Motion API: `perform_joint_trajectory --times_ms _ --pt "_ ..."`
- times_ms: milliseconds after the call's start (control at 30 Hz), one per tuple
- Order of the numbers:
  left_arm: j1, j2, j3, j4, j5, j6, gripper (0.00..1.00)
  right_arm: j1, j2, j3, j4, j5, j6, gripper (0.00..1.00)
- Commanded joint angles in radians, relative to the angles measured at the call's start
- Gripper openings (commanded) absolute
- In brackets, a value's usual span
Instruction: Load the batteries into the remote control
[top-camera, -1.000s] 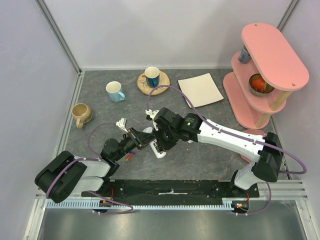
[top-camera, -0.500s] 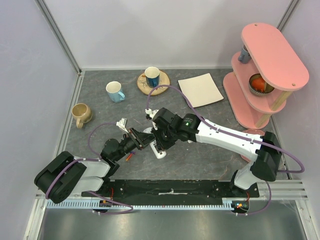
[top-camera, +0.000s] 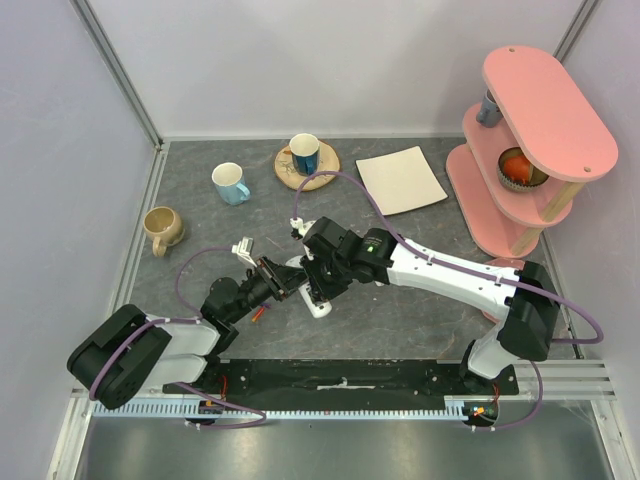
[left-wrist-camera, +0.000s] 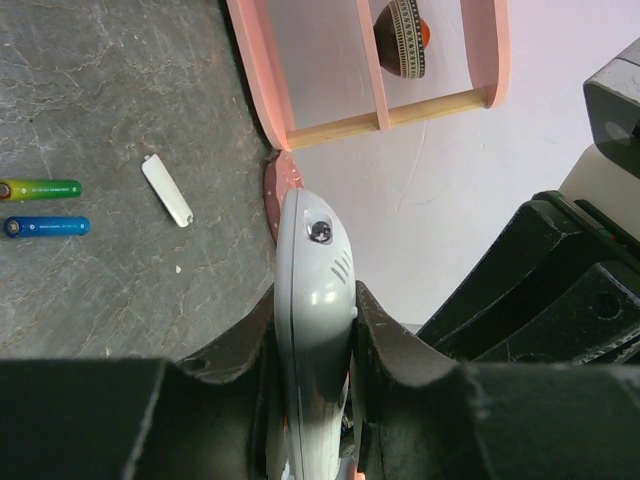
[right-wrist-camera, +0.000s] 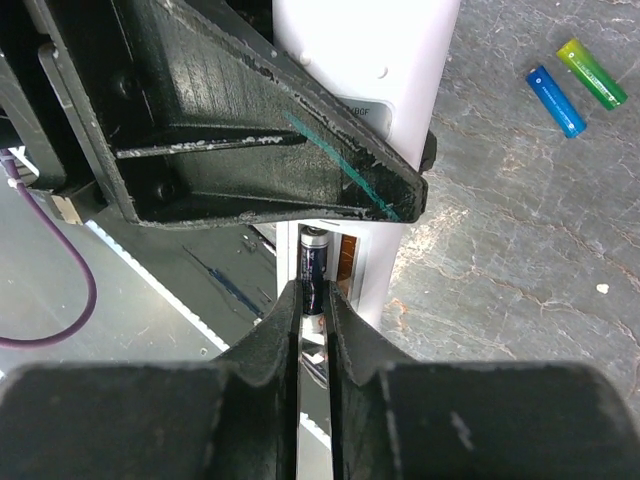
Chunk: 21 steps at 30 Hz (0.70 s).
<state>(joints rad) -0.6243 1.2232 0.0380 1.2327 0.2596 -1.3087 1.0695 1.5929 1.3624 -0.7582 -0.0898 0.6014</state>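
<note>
Now: left jaws clamped on the remote control (left-wrist-camera: 312, 260), about mid-bench (left-wrist-camera: 120, 90), somewhat toward the near edge. Right jaws narrow, empty, just over a blue-purple battery (right-wrist-camera: 313, 262) at the remote's open bay; seated or not, cannot tell. Green battery (left-wrist-camera: 42, 188) and blue battery (left-wrist-camera: 47, 226) lie side by side on the bench, near a small white cover (left-wrist-camera: 167, 190).

Grey tabletop (top-camera: 400, 325) w/ lilac walls (top-camera: 330, 60), pink shelf (top-camera: 545, 110).
</note>
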Motion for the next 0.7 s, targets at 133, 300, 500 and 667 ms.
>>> perform_joint_trajectory --times_ms 133,300,500,667 --pt "-0.017 -0.033 -0.013 0.31 0.01 -0.014 0.02 0.003 0.016 -0.016 0.069 0.004 0.015 0.22" --pt "-0.018 -0.033 -0.015 0.312 0.007 -0.011 0.02 0.004 0.01 -0.014 0.068 -0.005 0.012 0.23" --pt "-0.017 -0.033 -0.015 0.312 0.007 -0.009 0.02 0.003 0.004 -0.008 0.049 -0.004 0.005 0.26" --pt "-0.017 -0.033 -0.016 0.312 0.004 -0.008 0.02 0.003 -0.004 0.006 0.022 0.01 -0.003 0.3"
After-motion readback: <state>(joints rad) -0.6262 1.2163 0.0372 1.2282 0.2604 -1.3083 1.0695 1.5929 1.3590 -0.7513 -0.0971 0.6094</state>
